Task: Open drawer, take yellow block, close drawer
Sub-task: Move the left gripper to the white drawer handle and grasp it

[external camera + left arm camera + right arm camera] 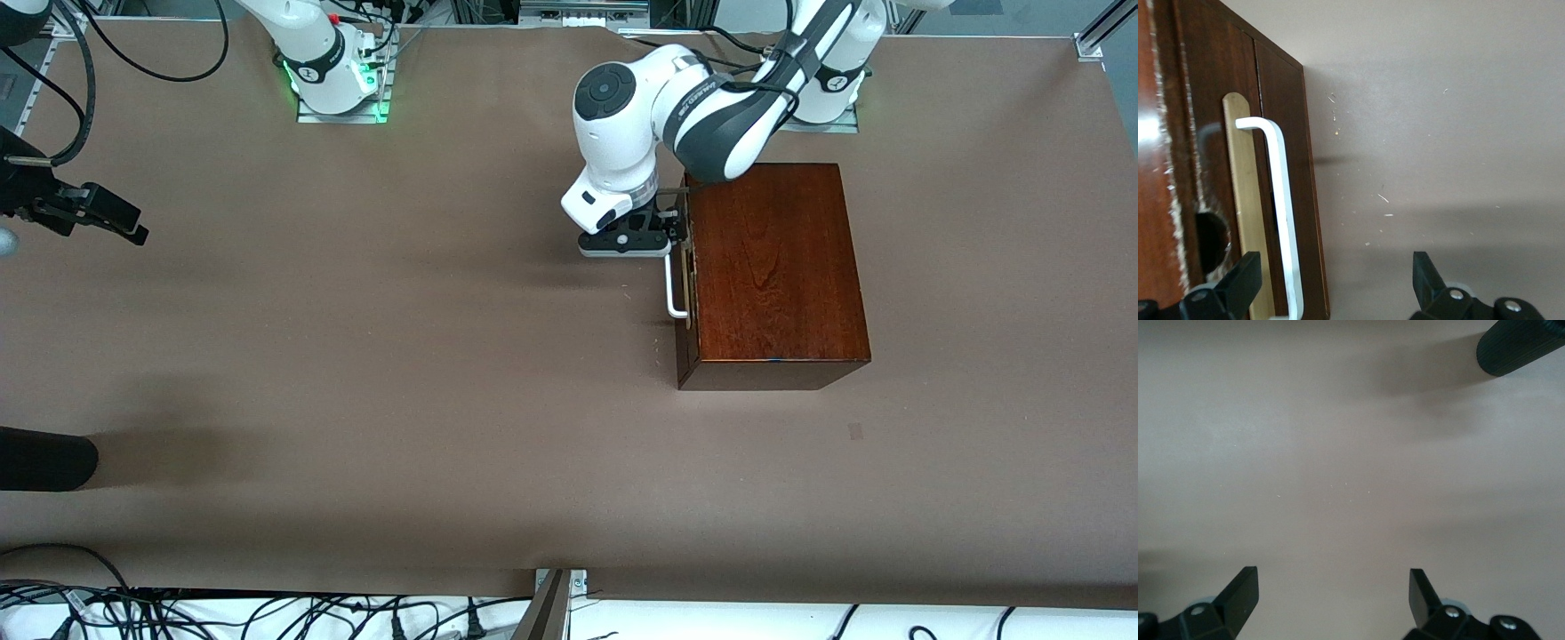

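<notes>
Nearest the front camera sits a black cylinder (44, 458) on the brown table (400, 356), nothing I need. Up by the mahogany box (772, 267) is where the work is: my left gripper (662, 233) hangs at the drawer (1281, 167) front, fingers spread wide and holding nothing, with the white handle (1281, 213) running between them in the left wrist view, closer to one finger (1238, 283) than to the other. That drawer looks shut, its dark front panel flush with the box, so the yellow block is out of sight, presumably inside. My right gripper (98, 213) waits over bare table at the right arm's end, jaws equally wide and empty. For this step I reckon I want the bar centred between my pads before I close, gripping near its middle so the pull doesn't twist the tray. Then draw straight away from the box front, level with the table, slow enough that the box itself doesn't slide along with me.
</notes>
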Robot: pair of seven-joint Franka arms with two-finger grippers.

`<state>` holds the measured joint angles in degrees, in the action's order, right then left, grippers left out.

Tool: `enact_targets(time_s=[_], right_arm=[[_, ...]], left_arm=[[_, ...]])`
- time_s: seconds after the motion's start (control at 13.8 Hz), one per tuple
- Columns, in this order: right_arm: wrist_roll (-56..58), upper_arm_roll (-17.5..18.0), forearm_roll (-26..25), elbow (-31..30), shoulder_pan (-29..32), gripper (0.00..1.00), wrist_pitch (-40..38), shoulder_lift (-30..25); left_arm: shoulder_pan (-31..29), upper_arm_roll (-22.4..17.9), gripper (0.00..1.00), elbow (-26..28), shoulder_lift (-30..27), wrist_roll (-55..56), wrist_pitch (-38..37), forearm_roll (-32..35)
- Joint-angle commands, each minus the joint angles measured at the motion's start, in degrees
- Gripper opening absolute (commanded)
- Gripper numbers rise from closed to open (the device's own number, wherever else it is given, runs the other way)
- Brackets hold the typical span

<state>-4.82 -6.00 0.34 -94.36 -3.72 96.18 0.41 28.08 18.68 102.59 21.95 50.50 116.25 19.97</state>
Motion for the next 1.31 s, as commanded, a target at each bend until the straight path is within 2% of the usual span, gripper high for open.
enact_targets(time_s=[0.0,0.29,1.24], right_arm=[[-0.63,0.55,-0.17,1.55,0.55,1.0,-0.38,0.91],[-0.54,0.55,-0.17,1.64,0.55,1.0,-0.38,1.08],[-0.36,0.46,-0.25,1.64,0.55,1.0,-0.38,1.17]], left_arm=[[-0.3,-0.22,1.0,1.39,0.72,0.12,2.57,3.23],[-0.39,-0.57,1.0,1.91,2.13,0.21,4.33,6.92],[-0.57,-1.1,1.0,2.27,4.94,2.58,5.82,6.32]])
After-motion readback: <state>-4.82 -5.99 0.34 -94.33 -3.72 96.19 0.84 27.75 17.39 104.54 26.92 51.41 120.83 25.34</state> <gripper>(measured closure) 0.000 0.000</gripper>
